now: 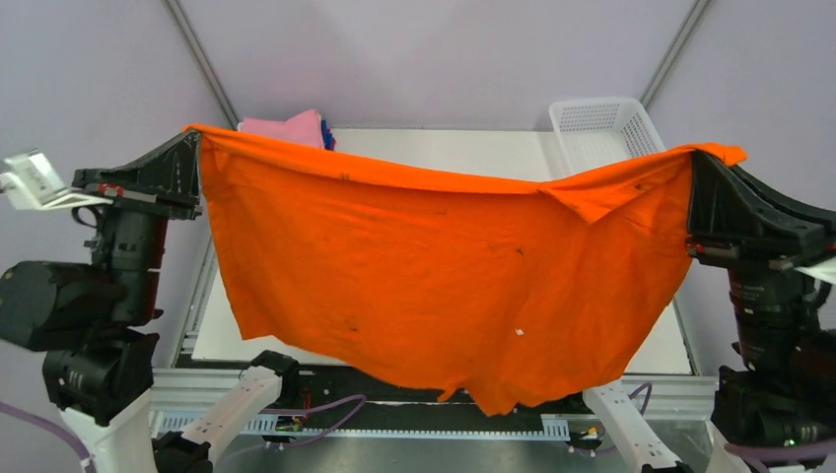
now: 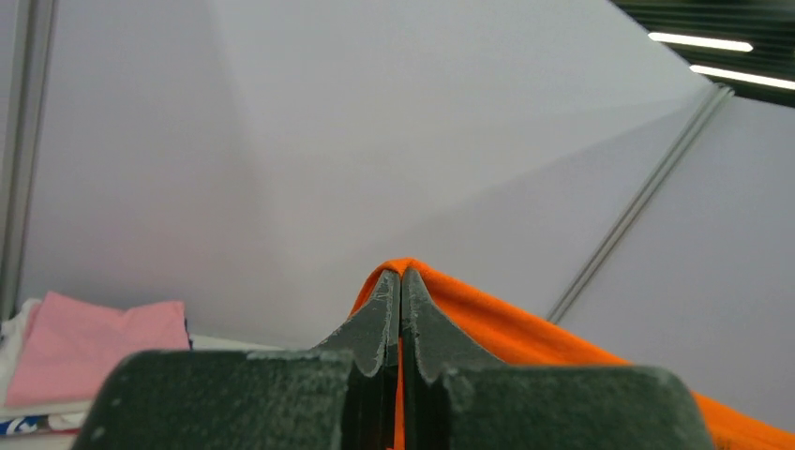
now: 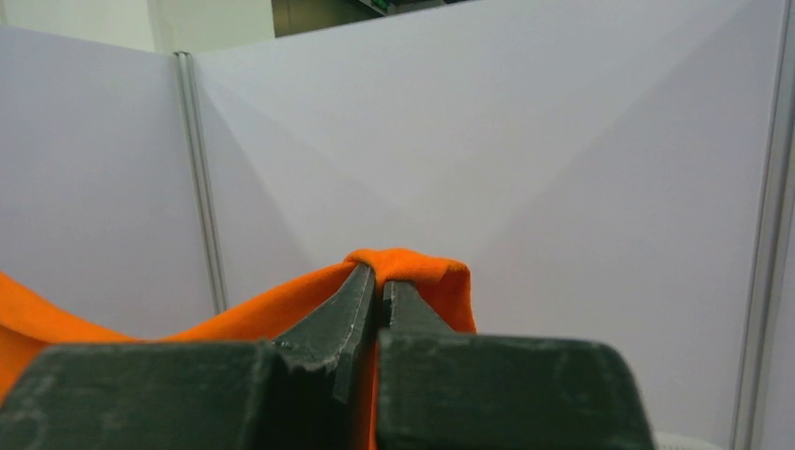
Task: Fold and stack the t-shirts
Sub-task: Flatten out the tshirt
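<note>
Two arms reach up and wide, the left tool (image 1: pixel 194 140) and right tool (image 1: pixel 696 158) each pinching a top corner of the one orange t-shirt (image 1: pixel 444 266), which hangs stretched between them above the surface (image 1: pixel 473 148). One folded pink t-shirt (image 1: pixel 289 128) tops a pile at the far left; one white mesh basket (image 1: pixel 603 128) stands at the far right.

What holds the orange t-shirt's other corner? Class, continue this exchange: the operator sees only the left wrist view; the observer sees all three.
Observer: The right tool is shut on it.
Operator: Is the shirt bunched up?
Observer: No. The orange t-shirt hangs spread wide between the right tool and the left tool, with its top edge sagging in the middle.
Operator: Is anything at the table's far right?
Observer: A white mesh basket stands at the far right corner of the table.
</note>
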Action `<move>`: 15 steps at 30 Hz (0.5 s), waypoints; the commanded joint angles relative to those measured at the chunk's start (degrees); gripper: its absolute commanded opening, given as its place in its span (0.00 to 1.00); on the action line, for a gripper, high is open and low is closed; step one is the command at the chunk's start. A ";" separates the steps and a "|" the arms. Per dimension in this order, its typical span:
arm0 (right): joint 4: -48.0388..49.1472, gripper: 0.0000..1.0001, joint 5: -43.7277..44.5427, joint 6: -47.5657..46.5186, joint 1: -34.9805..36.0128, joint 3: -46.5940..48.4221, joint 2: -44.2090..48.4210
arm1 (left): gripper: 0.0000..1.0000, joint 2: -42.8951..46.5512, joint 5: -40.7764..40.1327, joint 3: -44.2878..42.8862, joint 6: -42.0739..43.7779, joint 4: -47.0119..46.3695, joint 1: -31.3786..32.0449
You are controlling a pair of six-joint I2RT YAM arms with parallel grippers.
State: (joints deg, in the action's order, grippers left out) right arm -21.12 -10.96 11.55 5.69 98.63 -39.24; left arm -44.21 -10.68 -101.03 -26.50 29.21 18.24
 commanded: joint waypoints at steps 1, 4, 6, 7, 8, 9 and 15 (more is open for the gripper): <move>0.86 0.00 7.99 -2.18 0.04 -6.72 -2.66 | 0.00 -4.30 -5.34 6.17 -0.96 0.29 -0.05; 4.44 0.00 14.42 -2.58 0.06 -14.18 -4.05 | 0.00 -6.71 -12.64 11.74 -2.85 0.28 -0.05; 7.02 0.00 18.32 -2.59 0.09 -19.72 -6.16 | 0.00 -8.93 -16.81 16.65 -4.64 0.38 -0.05; 7.86 0.00 19.68 -2.67 0.03 -22.66 -7.49 | 0.00 -9.83 -18.32 19.86 -5.94 0.82 -0.09; 8.86 0.00 21.06 -2.64 0.04 -26.08 -9.09 | 0.00 -12.32 -21.25 21.29 -6.73 1.14 -0.36; 10.08 0.00 22.41 -2.33 0.02 -28.52 -11.14 | 0.00 -13.68 -22.25 23.77 -8.44 2.00 -0.73; 18.84 0.00 19.39 0.96 -0.53 -37.38 -33.93 | 0.00 -38.01 -16.18 31.20 -15.18 -3.37 -9.48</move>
State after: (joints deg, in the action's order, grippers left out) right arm -8.64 7.07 10.92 5.80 63.26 -59.94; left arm -69.25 -26.85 -72.77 -35.51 28.53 14.33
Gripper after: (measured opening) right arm 0.011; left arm 0.007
